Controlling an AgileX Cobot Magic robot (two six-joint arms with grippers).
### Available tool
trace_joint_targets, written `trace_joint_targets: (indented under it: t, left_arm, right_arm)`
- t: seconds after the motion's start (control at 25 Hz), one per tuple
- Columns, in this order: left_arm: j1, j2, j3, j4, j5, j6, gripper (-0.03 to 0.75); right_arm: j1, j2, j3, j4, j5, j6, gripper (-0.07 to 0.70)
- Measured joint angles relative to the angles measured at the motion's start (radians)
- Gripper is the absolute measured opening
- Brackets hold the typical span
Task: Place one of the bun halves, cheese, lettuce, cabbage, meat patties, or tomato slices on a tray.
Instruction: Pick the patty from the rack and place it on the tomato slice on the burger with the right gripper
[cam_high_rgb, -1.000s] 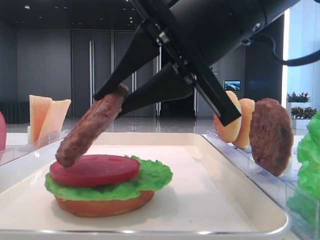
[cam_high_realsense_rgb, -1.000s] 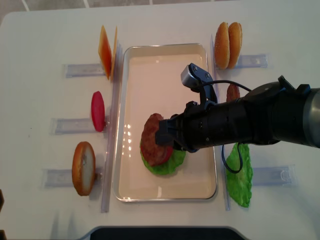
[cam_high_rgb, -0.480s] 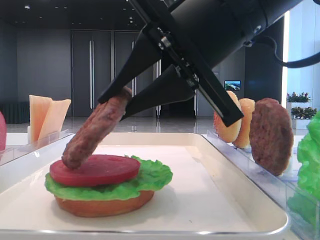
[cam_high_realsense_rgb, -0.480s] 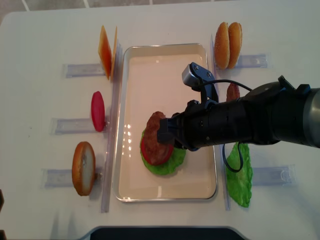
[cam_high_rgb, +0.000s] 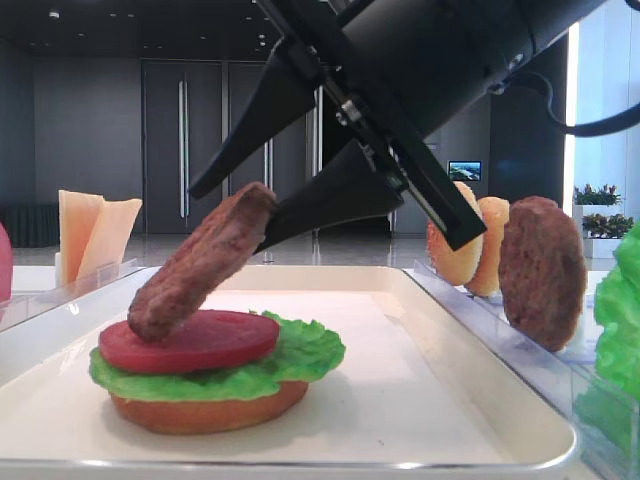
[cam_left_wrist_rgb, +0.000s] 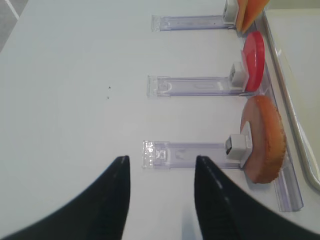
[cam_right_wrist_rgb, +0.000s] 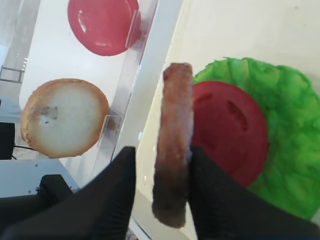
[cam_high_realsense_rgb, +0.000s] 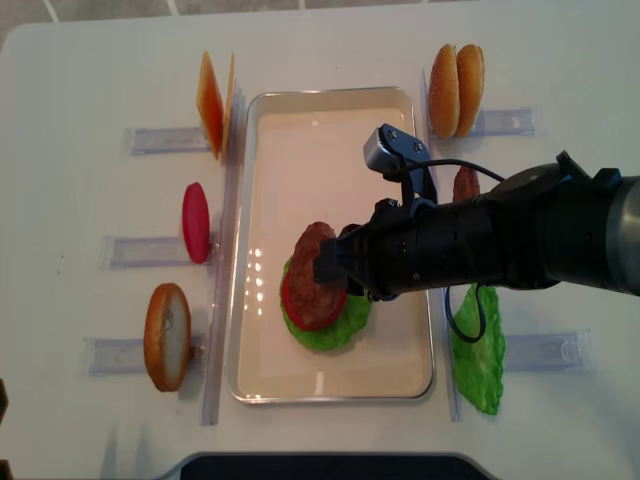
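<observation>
In the cream tray lies a stack: bun base, green lettuce, red tomato slice. A dark brown meat patty stands tilted, its lower edge on the tomato. My right gripper is open around the patty's upper end. In the right wrist view the patty leans on the right finger, and a gap separates it from the left one. My left gripper is open and holds nothing, above bare table next to a bun half in its holder.
Clear holders flank the tray. Left of it stand cheese slices, a spare tomato slice and a bun half. Right of it are two bun halves, another patty and a lettuce leaf.
The right jaws have parted from the patty. The patty's lower edge has come down onto the tomato slice, and its upper end now rests against one finger only.
</observation>
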Motion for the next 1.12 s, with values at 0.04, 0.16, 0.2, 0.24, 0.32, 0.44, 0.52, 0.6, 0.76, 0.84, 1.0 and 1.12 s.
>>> trace_joint_targets:
  t: [0.04, 0.16, 0.2, 0.24, 0.32, 0.44, 0.52, 0.6, 0.76, 0.84, 1.0, 1.12]
  left_arm:
    - [0.0, 0.0, 0.0, 0.0, 0.0, 0.0, 0.327]
    - [0.0, 0.0, 0.0, 0.0, 0.0, 0.0, 0.327]
    - [0.0, 0.0, 0.0, 0.0, 0.0, 0.0, 0.327]
    - [0.0, 0.0, 0.0, 0.0, 0.0, 0.0, 0.327]
    - [0.0, 0.0, 0.0, 0.0, 0.0, 0.0, 0.327]
    - [0.0, 0.0, 0.0, 0.0, 0.0, 0.0, 0.327]
    - [0.0, 0.0, 0.0, 0.0, 0.0, 0.0, 0.327]
    - [0.0, 0.0, 0.0, 0.0, 0.0, 0.0, 0.327]
    - [0.0, 0.0, 0.0, 0.0, 0.0, 0.0, 0.327]
    - [0.0, 0.0, 0.0, 0.0, 0.0, 0.0, 0.327]
    - [0.0, 0.0, 0.0, 0.0, 0.0, 0.0, 0.327]
    - [0.0, 0.0, 0.0, 0.0, 0.0, 0.0, 0.327]
  right_arm:
    - [0.0, 0.0, 0.0, 0.0, -0.001, -0.004, 0.305]
    - [0.0, 0.0, 0.0, -0.003, -0.017, -0.011, 0.347]
    - [0.0, 0.0, 0.0, -0.006, -0.025, -0.012, 0.354]
    - [0.0, 0.0, 0.0, -0.014, -0.035, -0.012, 0.358]
    - [0.0, 0.0, 0.0, -0.042, -0.056, -0.012, 0.361]
    - [0.0, 0.0, 0.0, -0.094, -0.09, -0.009, 0.361]
    - [0.0, 0.0, 0.0, -0.105, -0.109, -0.008, 0.361]
    - [0.0, 0.0, 0.0, -0.109, -0.125, -0.008, 0.361]
    - [0.0, -0.001, 0.0, -0.149, -0.162, -0.006, 0.362]
    - [0.0, -0.012, 0.0, -0.181, -0.19, 0.014, 0.362]
    - [0.0, -0.054, 0.0, -0.265, -0.249, 0.079, 0.362]
    - [0.0, -0.081, 0.0, -0.356, -0.283, 0.144, 0.362]
